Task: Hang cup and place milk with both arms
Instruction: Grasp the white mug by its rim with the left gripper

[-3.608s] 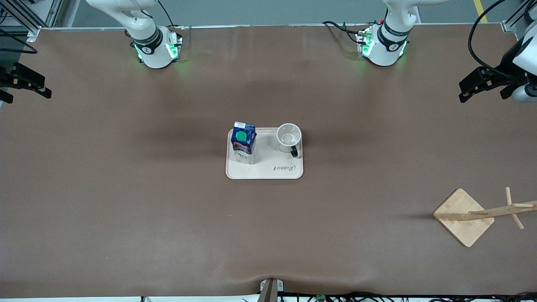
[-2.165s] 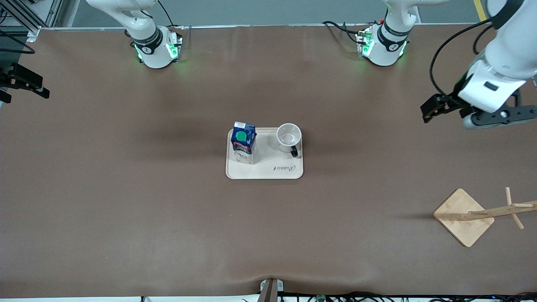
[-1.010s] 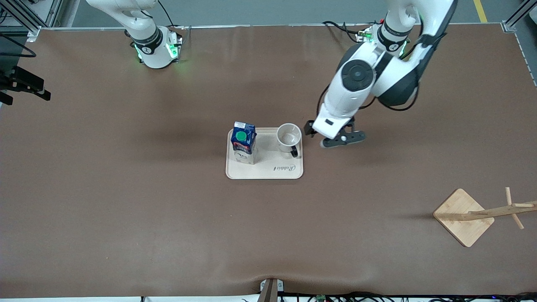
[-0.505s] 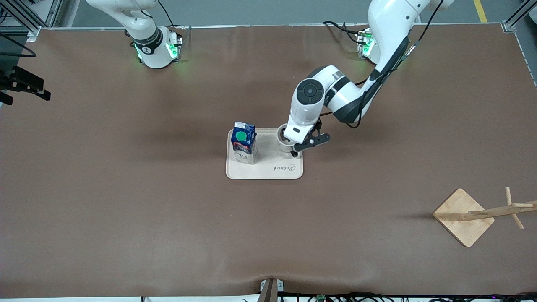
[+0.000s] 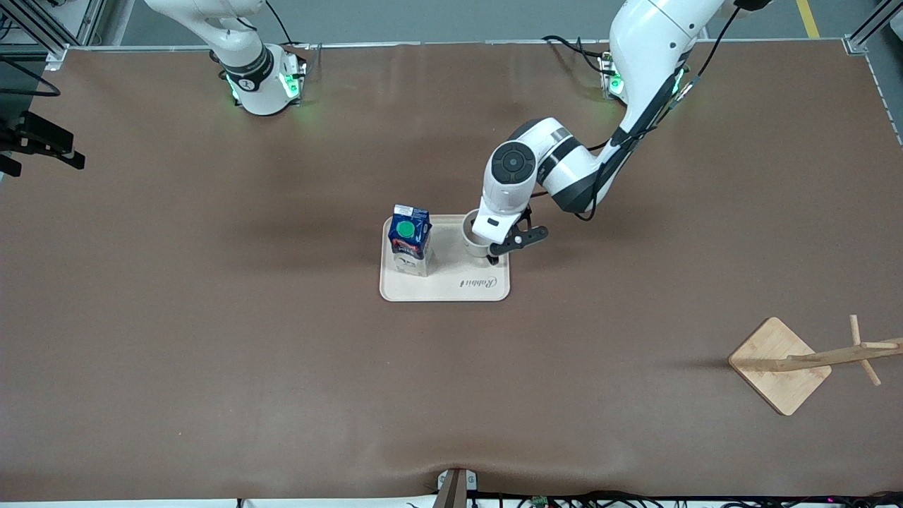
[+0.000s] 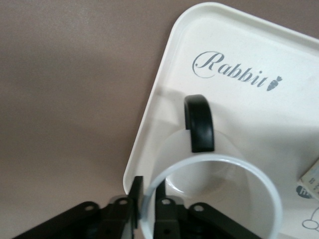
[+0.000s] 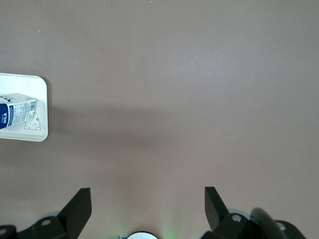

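Nearest the front camera, toward the left arm's end of the table, I am seeing a bamboo mug rack with a square base and a pegged post standing well apart from everything else. Farther from the camera, at mid-table, a cream rectangular tray with "Rabbit" lettering is carrying both task items. On it, the small gable-top milk carton with a dark blue top, white lower part and round green cap is standing upright at the end toward the right arm. Beside it, at the tray's other end, the white mug with a black loop handle is sitting upright, its handle pointing toward the front camera. I am watching the left gripper sitting down at the mug; its fingers are straddling the rim wall, one inside and one outside, with a slim gap showing, so they are not yet pinching it. The right gripper is waiting with fingers spread wide over bare brown tabletop at the right arm's end.
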You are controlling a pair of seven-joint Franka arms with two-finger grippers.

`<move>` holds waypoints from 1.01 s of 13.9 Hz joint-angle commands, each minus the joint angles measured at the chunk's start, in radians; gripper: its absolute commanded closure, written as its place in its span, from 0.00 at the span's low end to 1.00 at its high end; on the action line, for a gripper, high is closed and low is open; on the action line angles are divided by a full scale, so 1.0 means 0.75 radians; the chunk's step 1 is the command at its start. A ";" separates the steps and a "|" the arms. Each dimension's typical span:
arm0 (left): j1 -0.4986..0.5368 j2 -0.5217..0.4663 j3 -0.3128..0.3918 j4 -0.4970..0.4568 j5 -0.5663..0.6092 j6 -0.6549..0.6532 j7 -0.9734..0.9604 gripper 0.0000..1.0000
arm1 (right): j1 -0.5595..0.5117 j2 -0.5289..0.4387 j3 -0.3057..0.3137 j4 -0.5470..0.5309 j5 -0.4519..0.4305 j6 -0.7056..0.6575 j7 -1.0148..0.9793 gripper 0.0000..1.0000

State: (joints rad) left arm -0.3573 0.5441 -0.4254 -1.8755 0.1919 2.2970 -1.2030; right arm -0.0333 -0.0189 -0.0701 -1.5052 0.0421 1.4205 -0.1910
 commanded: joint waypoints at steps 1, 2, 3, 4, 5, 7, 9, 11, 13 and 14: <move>-0.010 0.009 0.003 0.052 0.028 -0.003 -0.026 1.00 | -0.027 0.011 0.012 0.019 0.020 -0.018 -0.013 0.00; -0.008 0.005 0.005 0.063 0.028 -0.009 -0.020 1.00 | -0.027 0.013 0.012 0.019 0.020 -0.018 -0.013 0.00; -0.006 -0.007 0.007 0.073 0.039 -0.021 -0.016 1.00 | -0.027 0.015 0.012 0.017 0.022 -0.023 -0.013 0.00; 0.004 -0.034 0.005 0.081 0.065 -0.038 -0.014 1.00 | -0.015 0.017 0.014 0.009 0.022 -0.033 -0.013 0.00; 0.012 -0.069 0.003 0.089 0.088 -0.068 -0.010 1.00 | -0.013 0.031 0.014 0.009 0.020 -0.029 -0.015 0.00; 0.022 -0.144 0.013 0.122 0.090 -0.164 0.029 1.00 | -0.015 0.062 0.014 0.017 0.017 -0.021 -0.019 0.00; 0.085 -0.228 0.017 0.144 0.092 -0.248 0.100 1.00 | -0.007 0.196 0.018 0.017 0.015 -0.004 -0.021 0.00; 0.167 -0.312 0.017 0.147 0.092 -0.273 0.180 1.00 | 0.022 0.307 0.018 0.035 -0.009 0.000 -0.022 0.00; 0.259 -0.371 0.019 0.155 0.094 -0.273 0.274 1.00 | 0.018 0.322 0.020 0.039 -0.026 0.004 -0.064 0.00; 0.322 -0.398 0.019 0.157 0.100 -0.273 0.333 1.00 | 0.026 0.322 0.022 0.039 -0.009 0.010 -0.056 0.00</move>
State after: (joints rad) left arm -0.1811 0.2946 -0.4089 -1.7463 0.2490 2.1023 -1.0153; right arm -0.0191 0.2307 -0.0568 -1.5092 0.0347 1.4476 -0.2136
